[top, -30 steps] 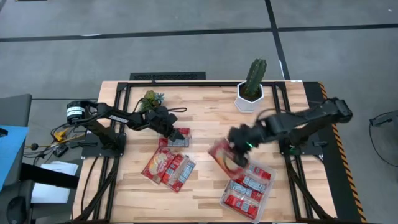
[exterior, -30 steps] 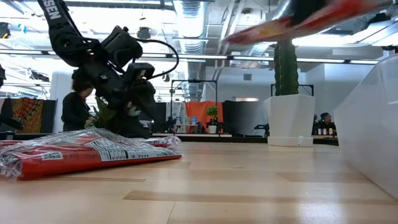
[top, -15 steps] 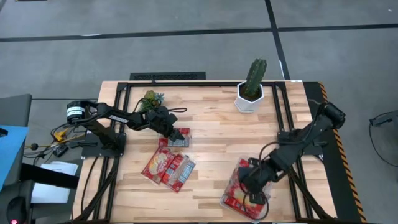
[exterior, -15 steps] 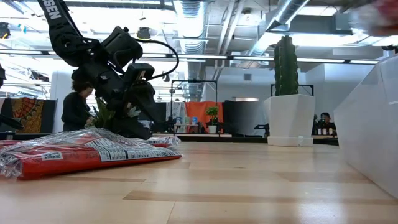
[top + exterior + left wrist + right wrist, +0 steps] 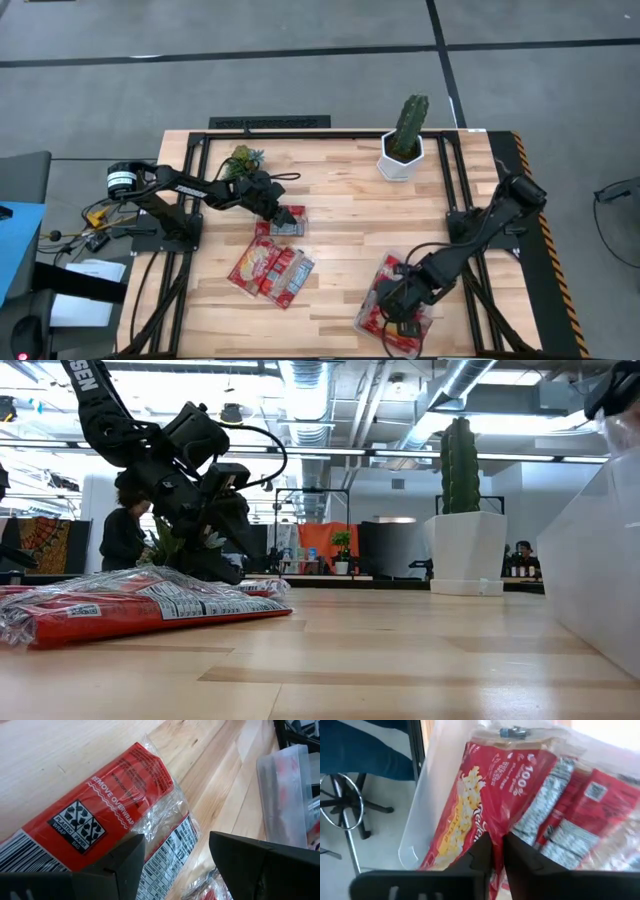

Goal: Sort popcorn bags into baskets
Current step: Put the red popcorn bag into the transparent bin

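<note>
Several red popcorn bags lie in the clear tray (image 5: 364, 322) at the table's near right. My right gripper (image 5: 398, 308) is down over the tray, starting to open on a red bag with a yellow popcorn picture (image 5: 470, 805); silver-panelled bags (image 5: 555, 815) lie beside it. Two bags (image 5: 270, 270) lie flat on the wood at left of centre, seen up close in the low view (image 5: 140, 605). My left gripper (image 5: 175, 840) hovers open over another red bag (image 5: 115, 795) just beyond them (image 5: 287, 226); I cannot tell whether it touches. My right gripper has the popcorn-picture bag between its two fingers at a ridge of the wrap (image 5: 490, 827) near the bag's middle. The fingers come from above, slanting down into the tray. The bag sits inside the tray, against its clear wall (image 5: 427, 795) and the other bags.
A white hexagonal pot with a cactus (image 5: 402, 160) stands at the far right of the table and shows tall in the low view (image 5: 468, 550). A small green plant (image 5: 243, 158) sits at the far left. Bare wood lies between the loose bags and the tray.
My right gripper carried the bag, lifted clear above the table's middle, toward the near edge and down into the tray, and is now starting to open on it. The bag has left the top of the low view.
</note>
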Tool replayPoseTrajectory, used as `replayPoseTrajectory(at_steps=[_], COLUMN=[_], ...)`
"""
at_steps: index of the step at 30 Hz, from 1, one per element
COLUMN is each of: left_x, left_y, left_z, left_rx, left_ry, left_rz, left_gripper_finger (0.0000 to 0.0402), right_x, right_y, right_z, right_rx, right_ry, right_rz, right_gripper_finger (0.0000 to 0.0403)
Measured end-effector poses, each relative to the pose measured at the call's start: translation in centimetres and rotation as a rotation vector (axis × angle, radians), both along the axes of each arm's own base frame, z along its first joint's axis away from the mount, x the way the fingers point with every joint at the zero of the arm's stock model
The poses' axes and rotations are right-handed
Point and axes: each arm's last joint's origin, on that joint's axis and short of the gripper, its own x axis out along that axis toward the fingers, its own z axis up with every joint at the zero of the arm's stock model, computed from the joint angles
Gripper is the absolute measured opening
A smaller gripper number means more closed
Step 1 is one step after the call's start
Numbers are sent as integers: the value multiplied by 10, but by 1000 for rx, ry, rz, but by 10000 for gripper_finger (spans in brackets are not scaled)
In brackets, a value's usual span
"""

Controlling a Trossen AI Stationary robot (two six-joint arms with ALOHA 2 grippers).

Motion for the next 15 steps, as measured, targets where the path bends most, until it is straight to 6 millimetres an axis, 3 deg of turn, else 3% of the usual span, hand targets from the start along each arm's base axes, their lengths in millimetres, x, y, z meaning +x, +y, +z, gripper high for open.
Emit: replayPoseTrajectory(at_steps=[8,15], left_x=[0,0], left_y=[0,0], left_z=[0,0], left_rx=[4,9], left_ry=[0,-2], left_rz=[0,1], left_gripper_finger=[212,212], right_x=[7,11], right_y=[2,-28], right_z=[-1,13], right_rx=[34,17], right_ry=[-33,-22], right_rz=[-7,-94], right_gripper_finger=[144,197])
